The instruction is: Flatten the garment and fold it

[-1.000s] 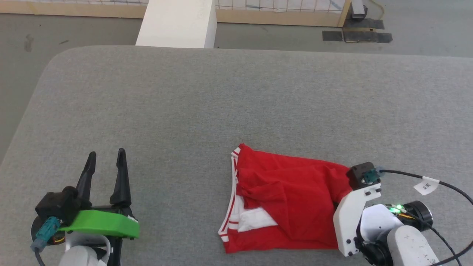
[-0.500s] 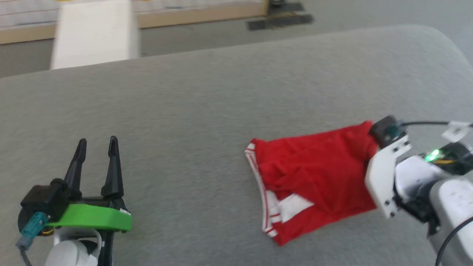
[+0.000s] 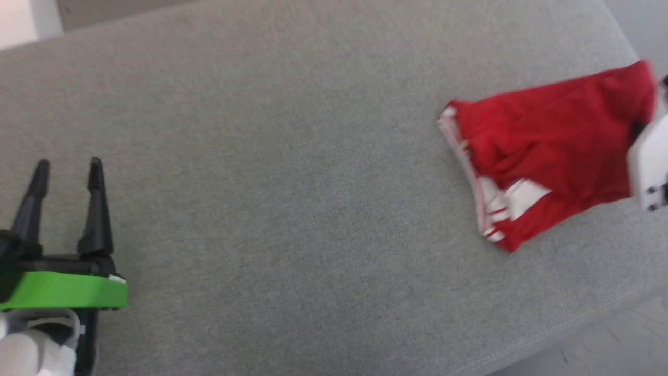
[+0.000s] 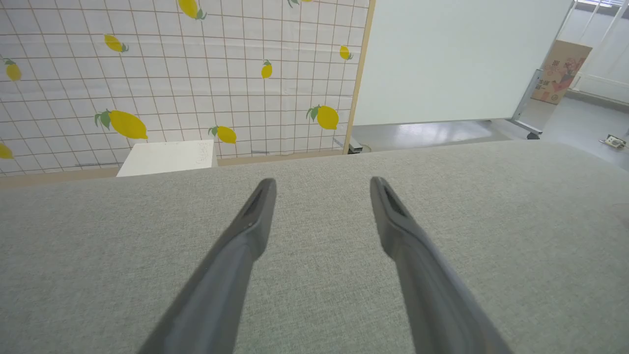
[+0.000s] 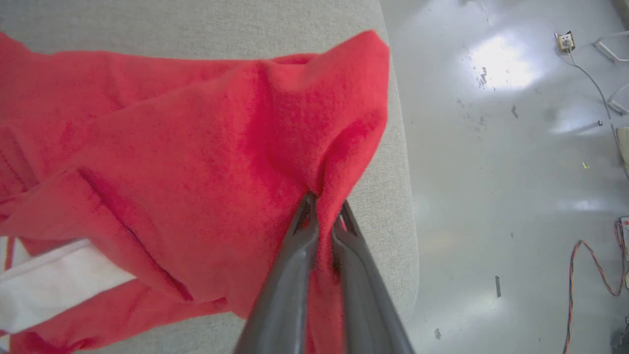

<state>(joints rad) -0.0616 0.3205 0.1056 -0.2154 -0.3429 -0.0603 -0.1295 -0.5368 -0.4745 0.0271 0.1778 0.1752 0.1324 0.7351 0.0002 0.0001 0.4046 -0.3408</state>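
Left tool (image 3: 68, 163) spread wide, empty, low-left over the tabletop (image 3: 287, 156). Garment (image 3: 548, 141) lies bunched well to its right by the tabletop's right edge, long axis roughly left-right. Right tool (image 5: 327, 201) pinches its red right-hand corner, so the right arm is far nearer.

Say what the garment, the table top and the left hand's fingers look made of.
Garment: soft knit fabric, matte red with white trim; it drapes and creases.
Table top: grey woven textile cover, matte; weave visible, core hidden.
Left hand's fingers: dark, smooth, dull sheen; probably moulded plastic or rubber, can't tell which.
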